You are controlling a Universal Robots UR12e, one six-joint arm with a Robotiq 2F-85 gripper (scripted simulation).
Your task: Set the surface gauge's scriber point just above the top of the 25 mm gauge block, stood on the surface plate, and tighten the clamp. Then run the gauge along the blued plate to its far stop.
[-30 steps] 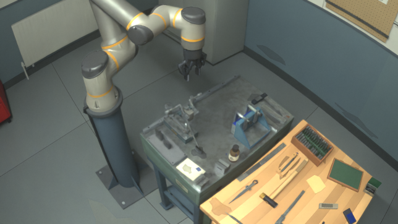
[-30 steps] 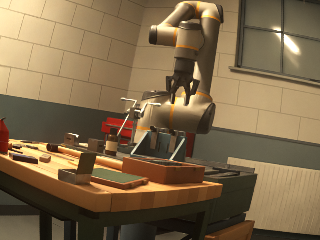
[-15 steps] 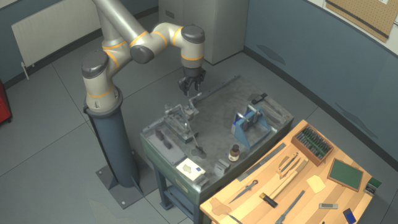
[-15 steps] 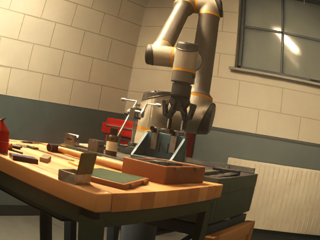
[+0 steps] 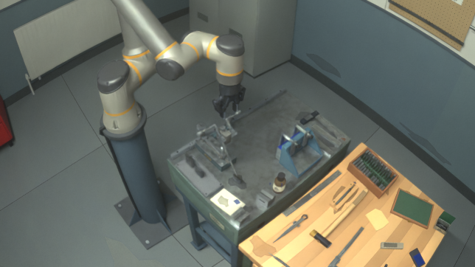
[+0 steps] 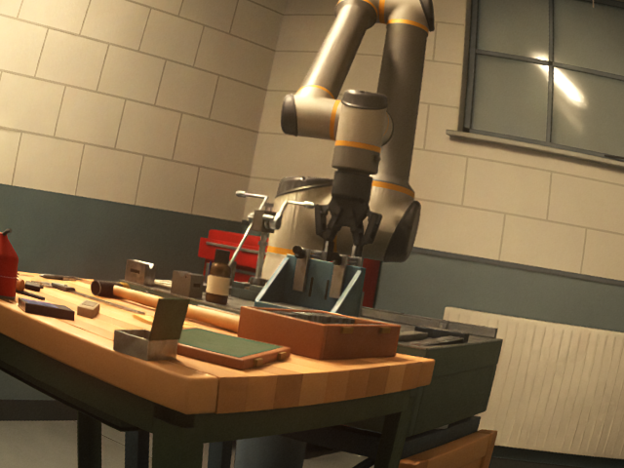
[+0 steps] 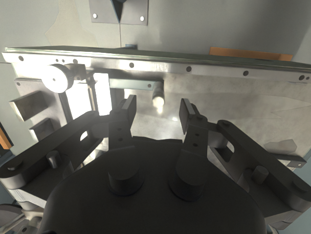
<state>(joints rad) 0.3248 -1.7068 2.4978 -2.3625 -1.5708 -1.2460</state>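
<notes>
On the left half of the grey surface plate (image 5: 258, 147) stands the surface gauge (image 5: 215, 142). Its thin scriber (image 5: 230, 162) slants down toward a small dark gauge block (image 5: 238, 180). A lever arm with a rounded handle (image 7: 158, 96) sticks out from the gauge's clamp toward the back of the plate. My gripper (image 5: 228, 110) (image 6: 348, 237) (image 7: 157, 110) hangs just above that handle. It is open and holds nothing. In the wrist camera the handle lies between and beyond my fingertips. The blued plate (image 5: 295, 145) stands upright in a blue angle fixture on the right half.
A grey cabinet (image 5: 243, 33) stands behind the plate. A straight rail (image 5: 258, 105) runs along the plate's rear edge. A brown bottle (image 5: 279, 182) and small blocks sit at the plate's front. A wooden bench (image 5: 350, 217) with tools adjoins the front right.
</notes>
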